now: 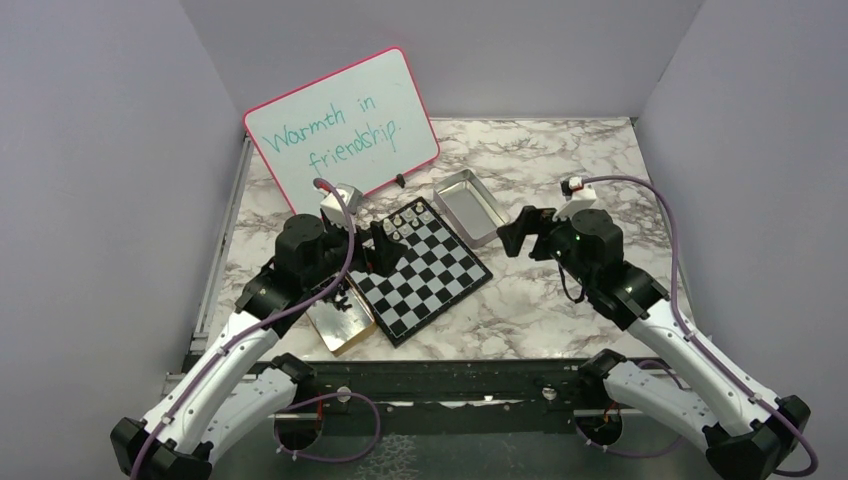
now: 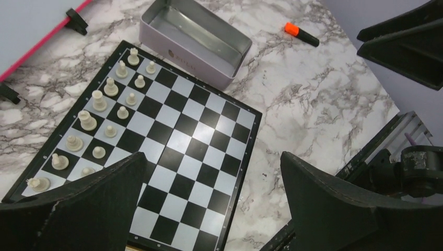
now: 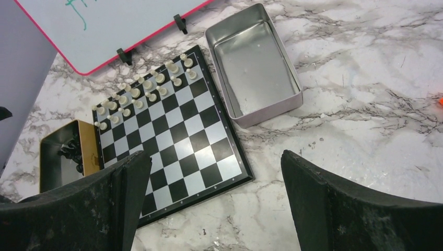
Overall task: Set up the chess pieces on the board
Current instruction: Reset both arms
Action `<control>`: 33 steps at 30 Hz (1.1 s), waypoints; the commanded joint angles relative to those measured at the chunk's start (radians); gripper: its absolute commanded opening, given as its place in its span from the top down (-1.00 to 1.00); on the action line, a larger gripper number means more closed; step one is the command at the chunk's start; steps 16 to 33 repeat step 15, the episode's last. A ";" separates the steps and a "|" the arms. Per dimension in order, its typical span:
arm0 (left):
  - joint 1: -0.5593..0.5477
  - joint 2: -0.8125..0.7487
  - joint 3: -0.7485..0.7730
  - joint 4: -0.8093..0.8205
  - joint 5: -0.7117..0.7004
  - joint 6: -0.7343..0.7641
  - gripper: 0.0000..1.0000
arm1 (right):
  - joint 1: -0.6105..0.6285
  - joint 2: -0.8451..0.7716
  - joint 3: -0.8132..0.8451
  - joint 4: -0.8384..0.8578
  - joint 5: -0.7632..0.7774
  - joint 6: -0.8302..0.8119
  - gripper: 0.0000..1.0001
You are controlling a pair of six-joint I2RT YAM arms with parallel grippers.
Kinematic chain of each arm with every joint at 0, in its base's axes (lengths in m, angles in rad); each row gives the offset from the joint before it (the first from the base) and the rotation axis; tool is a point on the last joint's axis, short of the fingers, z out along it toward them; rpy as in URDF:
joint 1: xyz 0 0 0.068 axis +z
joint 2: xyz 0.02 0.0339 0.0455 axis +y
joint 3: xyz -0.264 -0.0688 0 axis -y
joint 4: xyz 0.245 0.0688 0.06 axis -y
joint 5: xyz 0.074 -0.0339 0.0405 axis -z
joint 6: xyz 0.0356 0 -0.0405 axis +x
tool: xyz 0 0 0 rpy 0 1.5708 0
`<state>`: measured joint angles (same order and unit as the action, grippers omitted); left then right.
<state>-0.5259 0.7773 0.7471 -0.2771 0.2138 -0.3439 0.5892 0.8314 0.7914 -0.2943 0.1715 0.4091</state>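
White side looks done: white pieces (image 2: 98, 99) stand in two rows along the edge of the board (image 2: 177, 157) ahead and to the left of the left hand (image 2: 211, 162); one pawn square is hidden behind a finger, so the count is not confirmed. The opposite two rows, right of that hand, are bare. Judged step: between picks, with the black set not yet started. Left hand hovers over the board, jaws spread wide, nothing held. Right hand (image 3: 209, 162) hangs above the counter (image 3: 365, 130), off the board's other side, equally wide and holding nothing. Black pieces (image 3: 70, 151) lie heaped in a gold box (image 3: 90, 149) touching or just beside the board's edge, far left of the right hand and close under the left arm. Next move, as I judge it: the left hand pulls back and down to the gold box, narrows its jaws over a single black piece and lifts it clear of the heap. The pieces are tiny and tangled, so taking two at once or knocking the box is a risk. A silver tin (image 3: 261, 112) sits just beyond the board's far corner, ahead of the right hand. A whiteboard (image 3: 120, 26) stands behind the white rows. An orange marker (image 2: 299, 33) lies well off. None blocks the bare rows.
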 commanded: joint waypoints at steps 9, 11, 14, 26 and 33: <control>-0.006 -0.026 0.028 0.093 -0.048 0.003 -0.98 | 0.001 -0.032 0.001 -0.015 -0.029 0.027 -1.00; -0.006 -0.025 0.028 0.093 -0.051 0.009 -0.98 | 0.001 -0.038 0.000 -0.012 -0.042 0.015 -1.00; -0.006 -0.027 0.029 0.093 -0.048 0.009 -0.98 | 0.001 -0.055 -0.016 0.007 -0.045 0.008 -1.00; -0.006 -0.027 0.030 0.094 -0.042 0.009 -0.98 | 0.001 -0.063 -0.022 0.016 -0.043 0.008 -1.00; -0.006 -0.027 0.030 0.094 -0.042 0.009 -0.98 | 0.001 -0.063 -0.022 0.016 -0.043 0.008 -1.00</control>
